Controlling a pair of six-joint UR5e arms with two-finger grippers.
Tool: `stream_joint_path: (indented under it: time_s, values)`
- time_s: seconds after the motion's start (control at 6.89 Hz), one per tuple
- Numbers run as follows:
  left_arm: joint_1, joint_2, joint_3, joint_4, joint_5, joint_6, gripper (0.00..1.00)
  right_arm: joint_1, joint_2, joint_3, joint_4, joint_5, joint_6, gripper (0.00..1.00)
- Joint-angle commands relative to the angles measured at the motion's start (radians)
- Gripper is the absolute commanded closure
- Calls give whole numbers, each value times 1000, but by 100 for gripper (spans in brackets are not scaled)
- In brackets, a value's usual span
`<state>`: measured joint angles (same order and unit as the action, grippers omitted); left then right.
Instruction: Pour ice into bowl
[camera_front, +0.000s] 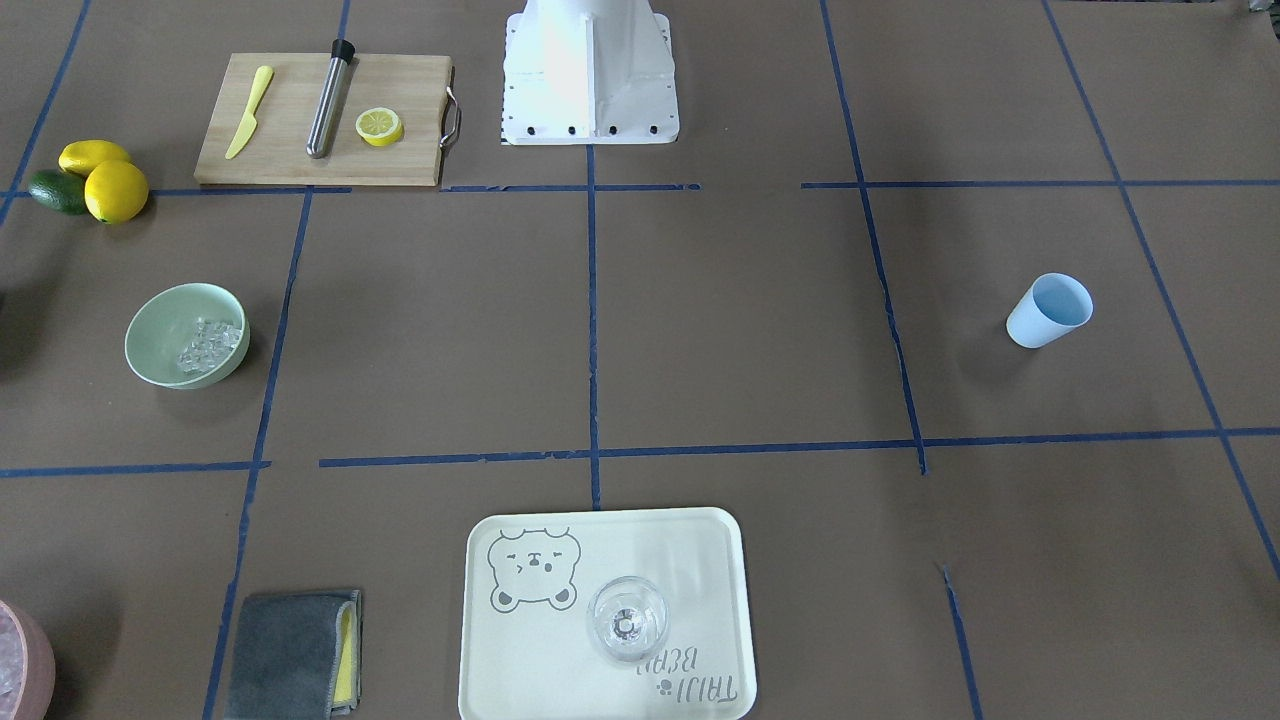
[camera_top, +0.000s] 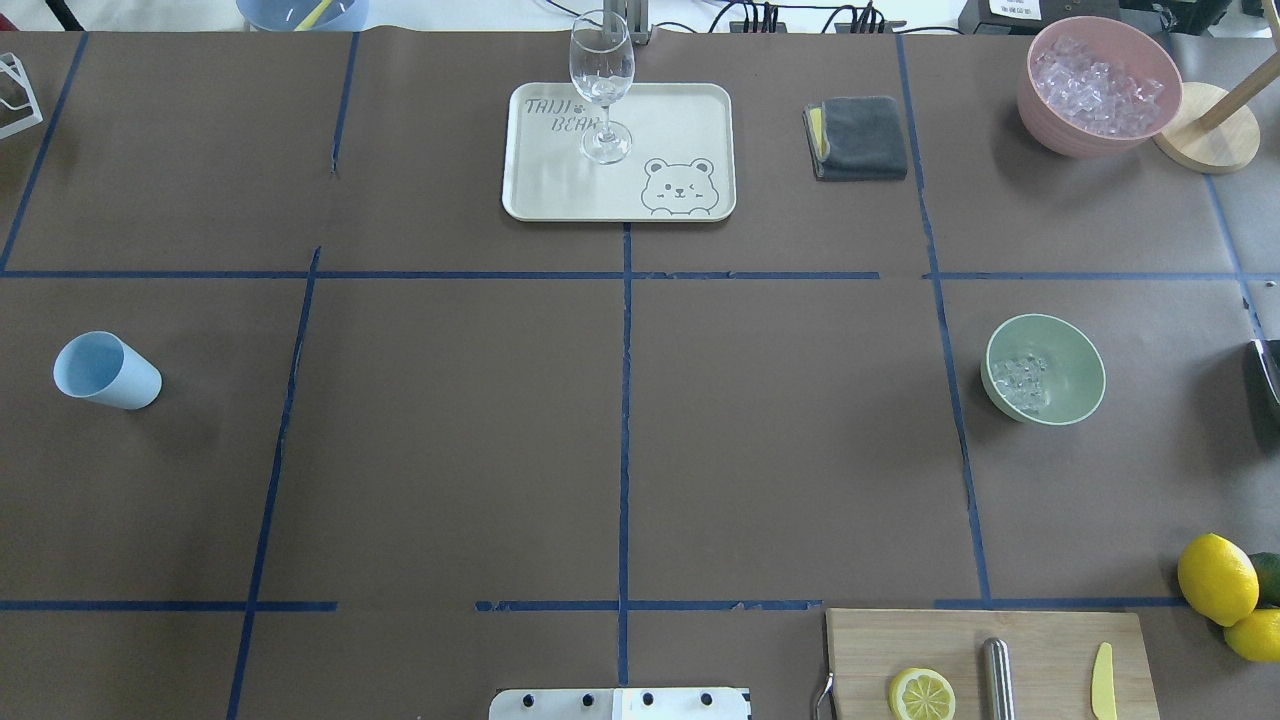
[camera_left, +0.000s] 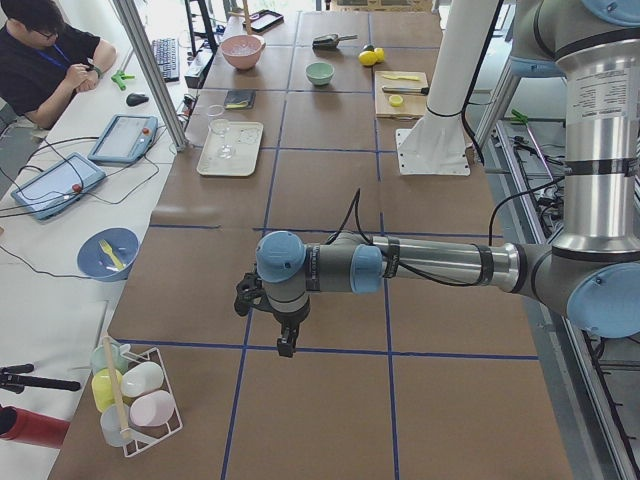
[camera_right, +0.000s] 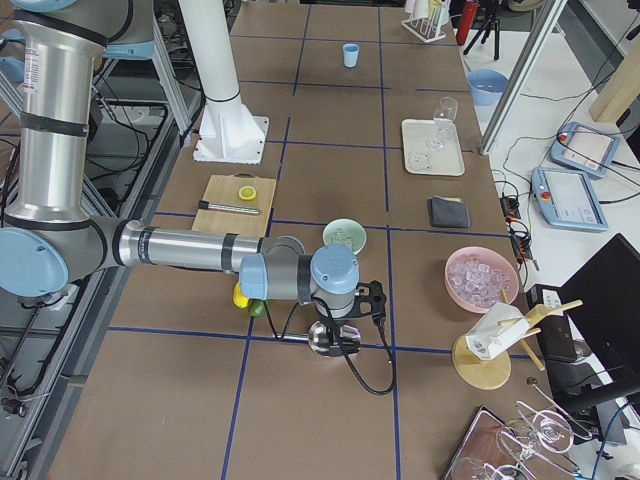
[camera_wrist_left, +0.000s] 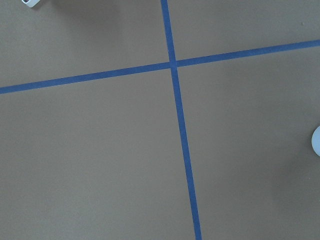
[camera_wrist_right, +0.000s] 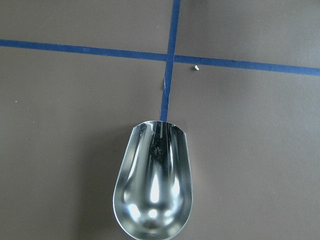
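The pale mint-green bowl (camera_front: 150, 345) (camera_top: 1075, 365) stands on the robot's right side of the table, with a small heap of clear ice (camera_front: 210, 345) (camera_top: 1020, 380) inside it. The bowl also shows in the exterior right view (camera_right: 345, 235). My right gripper (camera_right: 345, 330) hangs just beyond the bowl, off to the table's right end. An empty shiny metal scoop (camera_wrist_right: 152, 185) (camera_right: 322, 338) lies on the paper; the fingers themselves are out of the wrist view. My left gripper (camera_left: 287, 345) points down over bare paper at the left end; I cannot tell if it is open.
A pink container (camera_top: 1098, 85) full of ice stands at the far right. A light blue cup (camera_top: 105, 370) is on the left. A tray (camera_top: 680, 120) carries a clear glass (camera_top: 602, 85). There is also a grey cloth (camera_top: 860, 138), a cutting board (camera_top: 1040, 640) and lemons (camera_top: 1215, 578).
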<state>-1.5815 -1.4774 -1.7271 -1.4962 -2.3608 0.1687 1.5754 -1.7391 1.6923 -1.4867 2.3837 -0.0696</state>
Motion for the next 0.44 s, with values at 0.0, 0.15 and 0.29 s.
stream_joint_path:
  time_s: [0.0, 0.15, 0.29]
  values:
    - [0, 0, -3, -1, 0, 0, 0, 0, 0, 0, -1, 2, 1, 0]
    - [0, 0, -5, -1, 0, 0, 0, 0, 0, 0, -1, 2, 1, 0]
    - [0, 0, -6, -1, 0, 0, 0, 0, 0, 0, -1, 2, 1, 0]
